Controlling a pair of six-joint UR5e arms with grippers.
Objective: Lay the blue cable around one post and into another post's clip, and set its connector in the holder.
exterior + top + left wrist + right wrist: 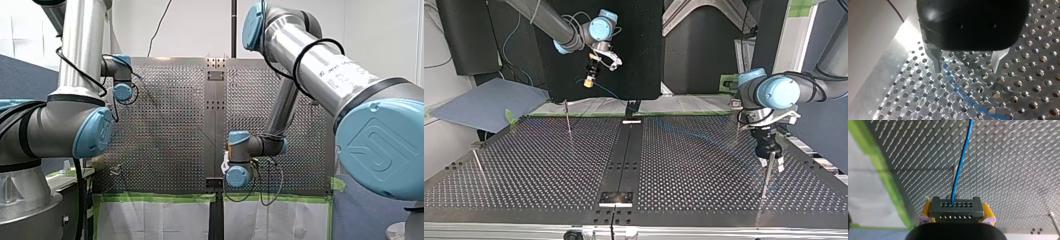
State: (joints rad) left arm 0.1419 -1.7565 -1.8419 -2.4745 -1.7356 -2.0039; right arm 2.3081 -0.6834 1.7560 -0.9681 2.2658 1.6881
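I'm pinching the stiff connector (955, 208) in my right gripper (956, 212); the blue cable (961, 165) looks floppy. My left gripper (967, 68) is hanging open, empty.

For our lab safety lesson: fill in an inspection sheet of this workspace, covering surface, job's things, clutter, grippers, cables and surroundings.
Surface: perforated table, bare metal.
Job's things: connector held clear of the table; thin posts upright.
Clutter: nothing seen.
Grippers: my right gripper shut on the connector; my left gripper open, low over the blue cable.
Cables: blue cable runs from the connector down onto the table.
Surroundings: green tape along the table's edge; blue sheet beside it.
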